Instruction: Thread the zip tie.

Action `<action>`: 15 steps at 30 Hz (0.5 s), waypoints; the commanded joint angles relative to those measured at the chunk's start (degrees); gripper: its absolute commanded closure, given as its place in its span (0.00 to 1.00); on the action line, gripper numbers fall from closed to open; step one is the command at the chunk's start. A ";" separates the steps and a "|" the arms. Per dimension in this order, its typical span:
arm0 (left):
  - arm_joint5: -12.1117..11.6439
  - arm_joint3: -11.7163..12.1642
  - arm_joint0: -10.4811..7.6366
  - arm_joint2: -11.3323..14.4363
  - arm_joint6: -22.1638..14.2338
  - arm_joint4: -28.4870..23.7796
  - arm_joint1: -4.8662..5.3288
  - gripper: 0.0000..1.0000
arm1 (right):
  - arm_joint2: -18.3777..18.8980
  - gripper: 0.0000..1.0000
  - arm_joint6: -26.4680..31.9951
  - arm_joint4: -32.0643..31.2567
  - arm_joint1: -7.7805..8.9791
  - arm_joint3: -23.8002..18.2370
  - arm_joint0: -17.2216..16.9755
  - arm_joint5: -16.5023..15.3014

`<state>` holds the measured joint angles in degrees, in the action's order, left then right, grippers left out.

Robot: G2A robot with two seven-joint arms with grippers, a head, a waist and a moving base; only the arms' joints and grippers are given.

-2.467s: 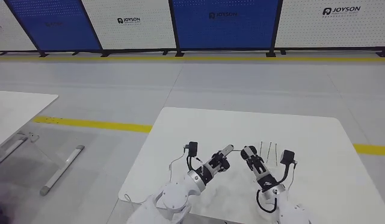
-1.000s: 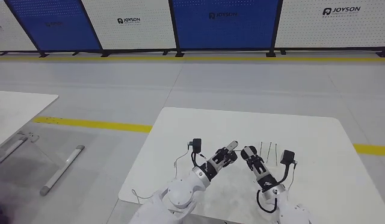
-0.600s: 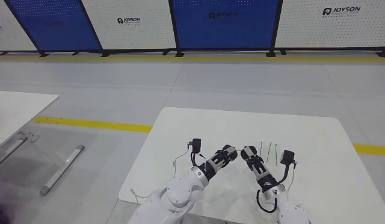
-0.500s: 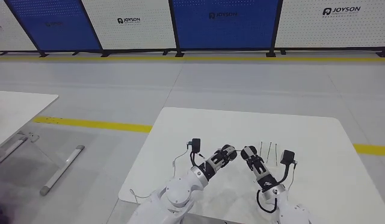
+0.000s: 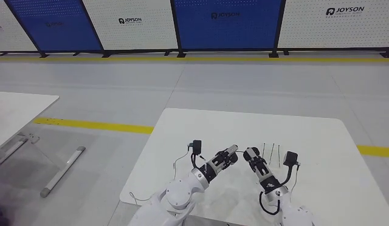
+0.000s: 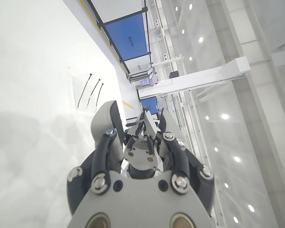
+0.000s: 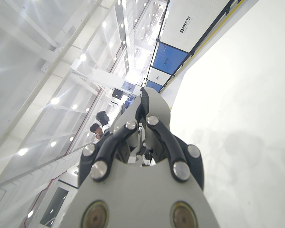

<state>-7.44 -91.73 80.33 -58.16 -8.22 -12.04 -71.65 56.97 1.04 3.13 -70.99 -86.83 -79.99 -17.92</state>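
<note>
Left gripper (image 6: 139, 110) has opened partway beside right gripper (image 7: 142, 93), which pinches the zip tie (image 6: 139, 122) above the tabletop's (image 5: 182, 141) front edge (spares (image 6: 94, 90) lie nearby). Tie now single-held; left regrasp likely precedes threading.

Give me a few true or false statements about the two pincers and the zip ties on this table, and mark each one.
1. Three spare zip ties lie on the table. True.
2. The left pincer is clamped shut. False: its jaws stand open, and the left wrist view shows the right pincer's tip between them.
3. The right pincer is shut on a zip tie. True.
4. The spare zip ties are piled crosswise on each other. False: they lie side by side, apart from one another.
5. The table is black. False: it is white.
</note>
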 commanded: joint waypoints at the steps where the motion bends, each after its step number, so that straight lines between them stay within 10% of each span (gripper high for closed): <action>1: -0.07 -0.03 0.09 -0.11 -0.15 -0.01 0.02 1.00 | 0.00 1.00 0.00 0.00 0.00 0.00 0.00 0.00; 15: -0.44 -0.12 0.09 -0.11 -0.96 0.22 -0.04 1.00 | 0.00 1.00 0.00 0.00 0.00 0.00 0.00 0.00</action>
<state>-7.89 -91.81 80.43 -58.31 -9.19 -11.84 -71.67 56.97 1.04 3.13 -70.99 -86.83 -79.99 -17.92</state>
